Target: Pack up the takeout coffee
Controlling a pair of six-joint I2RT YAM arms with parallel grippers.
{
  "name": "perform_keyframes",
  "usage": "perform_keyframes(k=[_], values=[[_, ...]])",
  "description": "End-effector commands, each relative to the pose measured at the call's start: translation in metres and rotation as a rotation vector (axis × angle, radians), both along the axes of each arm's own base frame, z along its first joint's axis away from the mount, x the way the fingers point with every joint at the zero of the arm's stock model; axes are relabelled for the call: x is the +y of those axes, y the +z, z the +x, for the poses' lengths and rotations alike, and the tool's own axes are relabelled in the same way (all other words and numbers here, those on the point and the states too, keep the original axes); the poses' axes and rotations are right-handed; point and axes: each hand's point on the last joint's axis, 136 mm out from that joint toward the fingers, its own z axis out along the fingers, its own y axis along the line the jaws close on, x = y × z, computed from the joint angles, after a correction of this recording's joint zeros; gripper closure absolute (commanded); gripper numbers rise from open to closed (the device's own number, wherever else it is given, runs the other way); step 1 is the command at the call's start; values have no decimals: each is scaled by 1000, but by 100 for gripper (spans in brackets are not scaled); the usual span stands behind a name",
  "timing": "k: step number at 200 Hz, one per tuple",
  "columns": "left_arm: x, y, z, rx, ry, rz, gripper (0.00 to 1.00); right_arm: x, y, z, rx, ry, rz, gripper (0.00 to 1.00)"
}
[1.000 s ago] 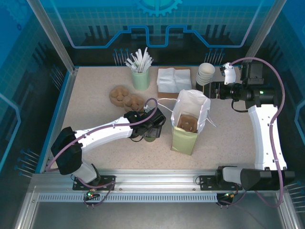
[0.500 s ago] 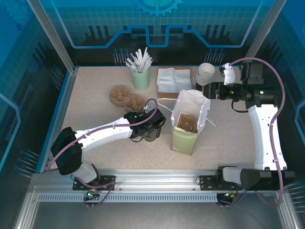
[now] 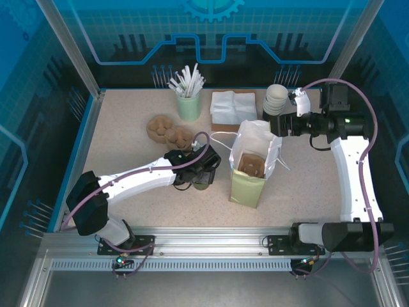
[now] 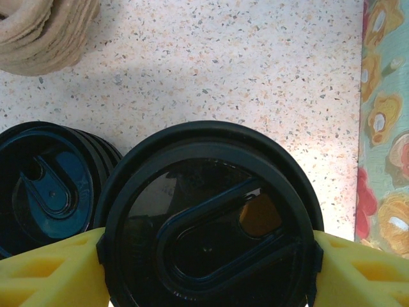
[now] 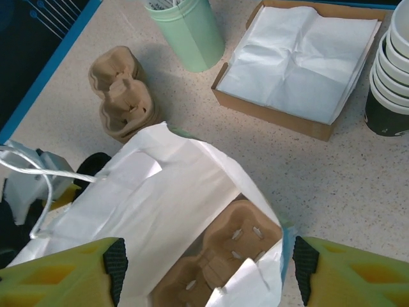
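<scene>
Near, left arm: the left tool (image 4: pixel 206 256) is closed on the coffee cup (image 4: pixel 211 211), with 1 yellow finger (image 4: pixel 51 268) pressed to each side of the rim of its black lid (image 4: pixel 147 192).
Cup's place: it stands on the worktop (image 4: pixel 223 64) in the near middle, under the left wrist and just left of the paper bag (image 3: pixel 254 160).
How it will handle: I judge it light, with thin paper walls that dent under a hard squeeze. The lid is stiffer but smooth, and could slip or pop off. Whether there is drink inside I cannot tell, so it should stay upright.
Where to hold: the rim hold looks chancy to me. Around the wall just below the lid, firm but not crushing, seems safer.
Spare lids (image 4: pixel 45 185): a black stack just beside the cup on its left.
Bag: upright, with its mouth open and 1 cardboard tray (image 5: pixel 223 262) at the bottom. Its soft walls may fold inward.
Right arm: the right tool (image 5: pixel 209 262) is open and holds nothing. It hangs over the bag's mouth with 1 finger to each side. Whether it touches the paper I cannot tell.
Next move, my guess: lift the cup over the bag's edge and lower it into a tray pocket.
Beyond the cup: a pile of loose trays (image 3: pixel 167 131).
Far side: a green tumbler (image 3: pixel 188 107) of white sticks, a box of napkins (image 3: pixel 233 107) and a stack of white cups (image 3: pixel 276 99).
</scene>
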Motion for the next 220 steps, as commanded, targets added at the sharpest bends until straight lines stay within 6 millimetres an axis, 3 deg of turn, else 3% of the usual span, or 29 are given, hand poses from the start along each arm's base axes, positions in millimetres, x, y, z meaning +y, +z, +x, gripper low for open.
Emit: perform_keyframes(k=[1,67,99,128,157,220], values=[[1,14,-3,-1,-22,-46,29,-4,-15,5,6,55,-67,27],[3,75,-1,-90,-68,-104,30,2,-28,30,8,191,-111,27],[10,111,-4,-152,-84,-141,29,17,-35,28,81,319,-65,28],[16,139,-8,-194,-98,-164,29,17,-50,36,115,349,-110,30],[24,154,-10,-215,-95,-159,29,20,-58,39,115,389,-125,33],[29,170,-14,-235,-84,-181,29,25,-68,46,88,434,-164,56]])
